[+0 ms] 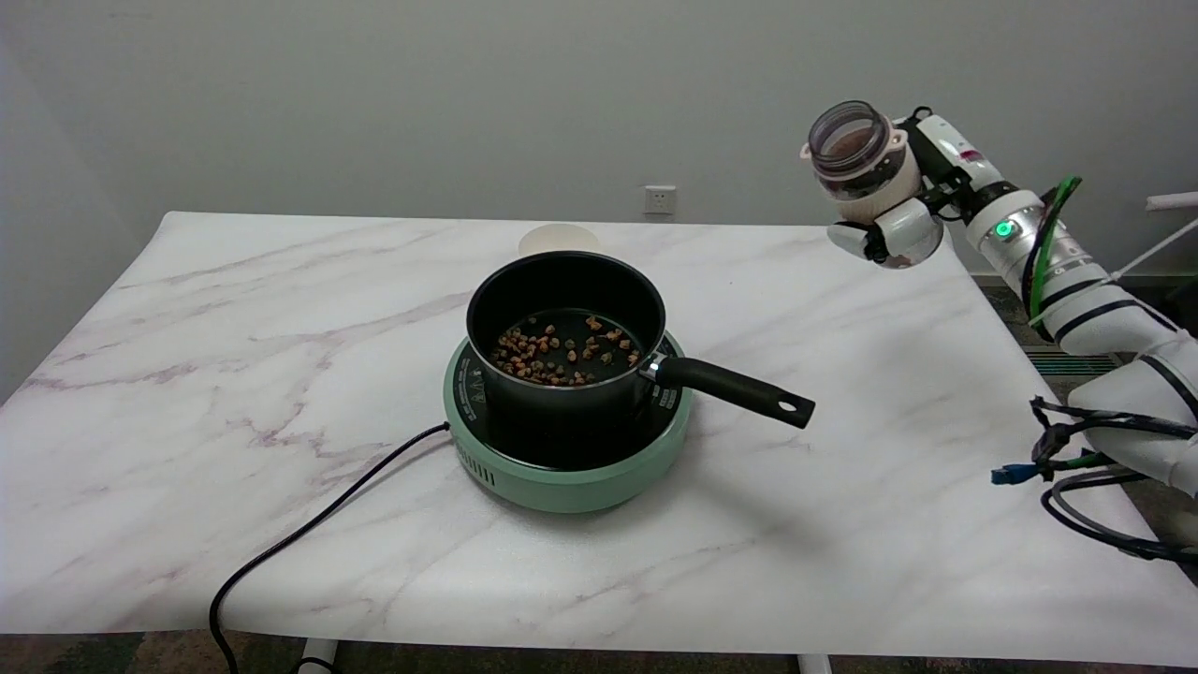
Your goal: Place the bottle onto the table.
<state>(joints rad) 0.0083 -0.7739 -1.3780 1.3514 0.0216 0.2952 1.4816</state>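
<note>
Item 1, the bottle: a clear jar-like vessel with a wide open mouth and a pale collar, held aloft above the table's far right corner, tilted so its mouth faces up and toward you. Your right hand wraps its lower body, the fingers curled round it from below and behind; the base sticks out below the fingers. Contents: a brownish residue shows through the wall near the bottom, too dim to say how much remains. Handling, as a judgement: rigid, smooth-walled and likely slippery, probably light now; if glass it will chip on the stone, so set it down gently and bring it upright first. The present hold low on the body suits a placement, though you must leave the base free to meet the table. Item 2, the black saucepan: sits on the green hotplate at table centre, handle pointing right; inside lie scattered small brown pellets covering part of the floor. Item 3, a pale round lid just behind the pan, partly hidden. Item 4, a black power cord running off the front edge. Bare marble lies right of the handle, well apart from the pan.
</note>
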